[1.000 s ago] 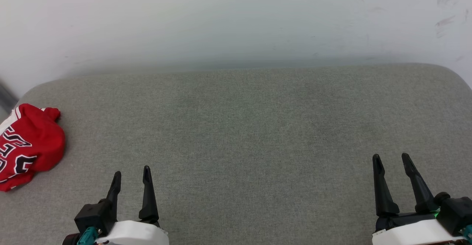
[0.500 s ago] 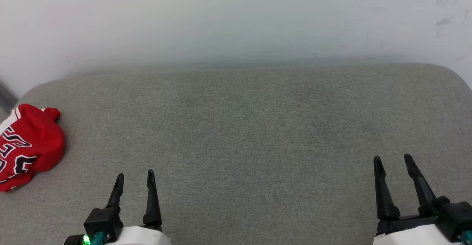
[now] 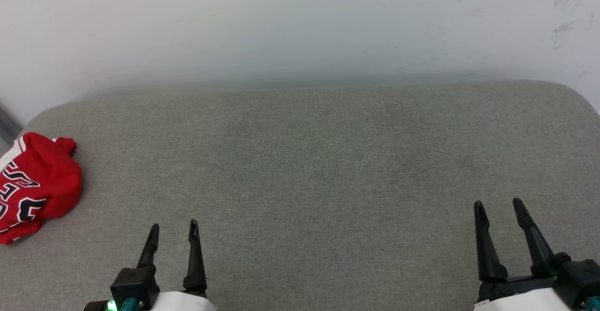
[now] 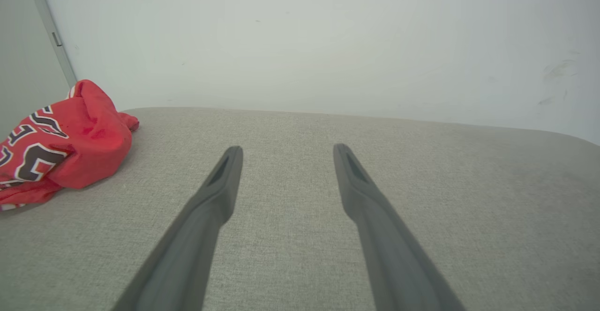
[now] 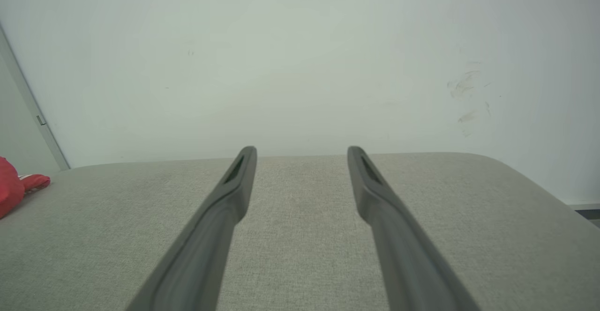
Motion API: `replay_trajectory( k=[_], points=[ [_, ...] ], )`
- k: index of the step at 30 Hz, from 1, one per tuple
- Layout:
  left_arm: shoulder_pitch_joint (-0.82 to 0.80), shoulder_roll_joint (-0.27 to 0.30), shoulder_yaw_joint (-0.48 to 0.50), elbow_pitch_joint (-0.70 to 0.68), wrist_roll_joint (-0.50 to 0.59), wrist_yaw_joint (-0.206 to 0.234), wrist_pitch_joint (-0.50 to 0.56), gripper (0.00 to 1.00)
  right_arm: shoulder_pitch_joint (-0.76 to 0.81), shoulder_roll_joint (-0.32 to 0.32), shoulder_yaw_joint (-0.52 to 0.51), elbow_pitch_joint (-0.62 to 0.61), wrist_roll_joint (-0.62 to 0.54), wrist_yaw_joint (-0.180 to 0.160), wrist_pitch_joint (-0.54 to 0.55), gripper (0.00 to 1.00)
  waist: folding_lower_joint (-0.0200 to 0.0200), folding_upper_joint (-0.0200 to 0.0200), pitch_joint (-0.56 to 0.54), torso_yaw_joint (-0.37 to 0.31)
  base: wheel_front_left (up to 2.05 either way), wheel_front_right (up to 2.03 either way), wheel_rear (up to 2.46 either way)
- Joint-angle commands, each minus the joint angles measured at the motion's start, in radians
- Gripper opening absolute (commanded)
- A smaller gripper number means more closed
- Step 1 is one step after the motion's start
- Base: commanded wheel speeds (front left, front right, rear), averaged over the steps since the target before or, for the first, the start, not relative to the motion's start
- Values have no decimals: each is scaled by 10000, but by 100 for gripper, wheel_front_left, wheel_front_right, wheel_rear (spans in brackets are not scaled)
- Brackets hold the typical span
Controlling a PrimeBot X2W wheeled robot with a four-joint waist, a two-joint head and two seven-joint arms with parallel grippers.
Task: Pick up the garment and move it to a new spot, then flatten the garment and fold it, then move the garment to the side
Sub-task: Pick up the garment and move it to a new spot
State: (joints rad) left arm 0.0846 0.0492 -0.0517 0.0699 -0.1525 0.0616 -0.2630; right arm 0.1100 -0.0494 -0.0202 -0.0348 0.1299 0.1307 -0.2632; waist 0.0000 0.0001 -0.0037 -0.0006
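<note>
Garment (image 3: pixel 42 180) — well left of left gripper (image 3: pixel 174 225)

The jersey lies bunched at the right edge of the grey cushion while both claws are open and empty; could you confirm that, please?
Not quite: the jersey lies bunched at the left edge of the cushion, as the head view shows. The left claw and right claw are indeed open and empty.

Bright, soft, even light, with no glare.
The wall (image 3: pixel 300 20) washes out pale, with a dim band at its foot along the cushion (image 3: pixel 300 161). The jersey (image 3: pixel 40 180) casts a thin shadow at its 4 o'clock. In the wrist views the fingers (image 4: pixel 220 194) blur toward 6 o'clock.
</note>
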Motion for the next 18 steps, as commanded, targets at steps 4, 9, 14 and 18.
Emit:
replay_trajectory(
  k=[4, 9, 14, 18],
  points=[
    [98, 20, 60, 77, -66, 57, -28, 100, 137, -15, 37, 32, 115, 0, -25, 100, 0, -1, -1, -11, 0, 0, 0],
    [102, 20, 46, 110, -86, 19, -28, 100, 164, -15, 53, 56, 157, 0, -25, 100, 0, -1, -5, -9, 0, 0, 0],
    [65, 20, 82, 123, -114, 45, -28, 100, 164, -15, 90, 52, 172, 0, -25, 100, 0, -1, 2, 17, 0, 0, 0],
    [25, 20, 139, 89, -84, 121, -28, 100, 164, -15, 60, -24, 76, 0, -25, 100, 0, -1, 5, 147, 0, 0, 0]
  ],
)
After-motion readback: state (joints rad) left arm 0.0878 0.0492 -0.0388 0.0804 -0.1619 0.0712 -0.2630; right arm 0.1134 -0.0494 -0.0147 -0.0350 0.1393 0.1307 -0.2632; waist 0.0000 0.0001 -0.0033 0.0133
